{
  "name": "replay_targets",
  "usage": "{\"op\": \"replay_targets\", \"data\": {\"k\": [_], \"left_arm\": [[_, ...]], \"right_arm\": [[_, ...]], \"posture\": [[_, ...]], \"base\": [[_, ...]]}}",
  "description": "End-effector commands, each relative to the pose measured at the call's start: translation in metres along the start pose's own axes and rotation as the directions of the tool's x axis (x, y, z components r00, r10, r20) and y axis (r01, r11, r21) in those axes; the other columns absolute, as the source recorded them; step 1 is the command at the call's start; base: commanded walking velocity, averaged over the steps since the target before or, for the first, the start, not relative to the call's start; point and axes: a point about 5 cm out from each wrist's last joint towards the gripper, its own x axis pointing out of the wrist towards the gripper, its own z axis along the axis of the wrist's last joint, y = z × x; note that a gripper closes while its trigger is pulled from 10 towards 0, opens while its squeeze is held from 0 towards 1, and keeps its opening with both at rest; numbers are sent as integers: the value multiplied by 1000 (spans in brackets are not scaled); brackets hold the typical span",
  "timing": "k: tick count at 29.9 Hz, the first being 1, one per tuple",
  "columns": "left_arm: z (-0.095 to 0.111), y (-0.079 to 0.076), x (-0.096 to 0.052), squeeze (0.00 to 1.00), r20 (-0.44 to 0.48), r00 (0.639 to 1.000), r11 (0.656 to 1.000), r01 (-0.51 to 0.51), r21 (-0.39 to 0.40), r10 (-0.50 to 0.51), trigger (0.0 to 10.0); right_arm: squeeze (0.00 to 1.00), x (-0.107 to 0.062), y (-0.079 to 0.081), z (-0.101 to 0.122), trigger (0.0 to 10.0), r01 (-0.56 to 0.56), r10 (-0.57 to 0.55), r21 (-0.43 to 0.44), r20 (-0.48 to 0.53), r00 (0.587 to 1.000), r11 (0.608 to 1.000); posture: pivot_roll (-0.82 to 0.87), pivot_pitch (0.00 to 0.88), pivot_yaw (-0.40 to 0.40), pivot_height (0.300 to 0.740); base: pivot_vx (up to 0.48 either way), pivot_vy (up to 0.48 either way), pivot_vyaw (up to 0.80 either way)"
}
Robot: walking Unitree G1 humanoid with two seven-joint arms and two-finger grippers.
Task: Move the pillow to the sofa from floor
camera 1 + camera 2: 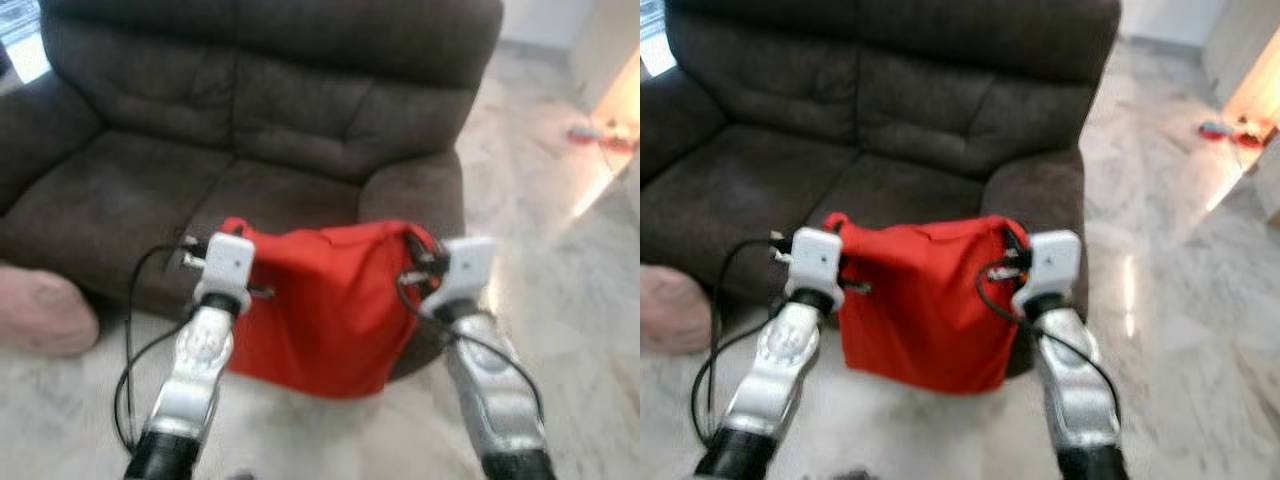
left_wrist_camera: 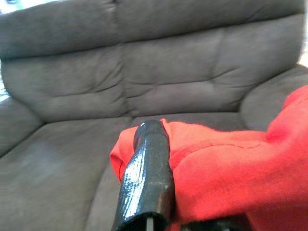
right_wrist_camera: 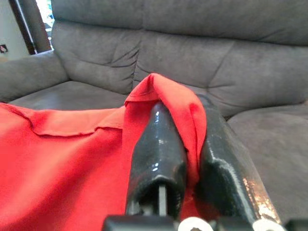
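Sofa [image 1: 250, 120]: dark brown, two-seat, plush, standing on a pale marble floor [image 1: 560, 300], its seat facing the robot. Floor: light, veined, with glare to the robot's right and small red and orange items [image 1: 605, 135], too blurred to tell, far off on that side. Pillow [image 1: 320, 305]: red fabric, held off the floor between the two arms, hanging slack in front of the sofa's seat edge and right armrest, its top edge stretched level from one gripper to the other. Pink cushion [image 1: 40, 310]: rounded, lying on the floor by the sofa's left front corner, well apart from the red pillow. Left gripper [image 2: 159, 159]: at the pillow's upper left corner; one black finger lay over the bunched red cloth, the other was hidden beneath it, so the corner appeared pinched. Right gripper [image 3: 192, 144]: at the pillow's upper right corner, both fingers [image 3: 159, 149] closed tight on a raised fold of the cloth.
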Motion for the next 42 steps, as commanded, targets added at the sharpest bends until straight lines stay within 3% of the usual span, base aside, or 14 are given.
{"op": "replay_targets", "data": {"k": [1, 6, 30, 42], "left_arm": [[24, -7, 5, 0, 119, 993, 1000, 12, -10, -11, 10000], [23, -5, 4, 0, 114, 993, 1000, 1, -20, 1, 10000], [22, -5, 5, 0, 102, 995, 1000, -1, -15, 3, 10000], [29, -2, 6, 0, 134, 991, 1000, -17, -22, 20, 10000]], "right_arm": [[0, 0, -6, 11, 10000, 14, -13, -18, 54, 998, 1000], [0, 0, -6, 12, 10000, 15, -14, -17, 56, 998, 1000], [0, 0, -7, 12, 10000, 27, -26, -15, 57, 998, 1000], [0, 1, -10, 11, 10000, 46, -45, -14, 47, 998, 999]], "posture": [[104, 90, -62, 740], [105, 91, -63, 740], [106, 97, -64, 740], [106, 98, -67, 740]], "base": [[0, 0, 0], [0, 0, 0], [0, 383, 0], [0, 0, -191]]}}
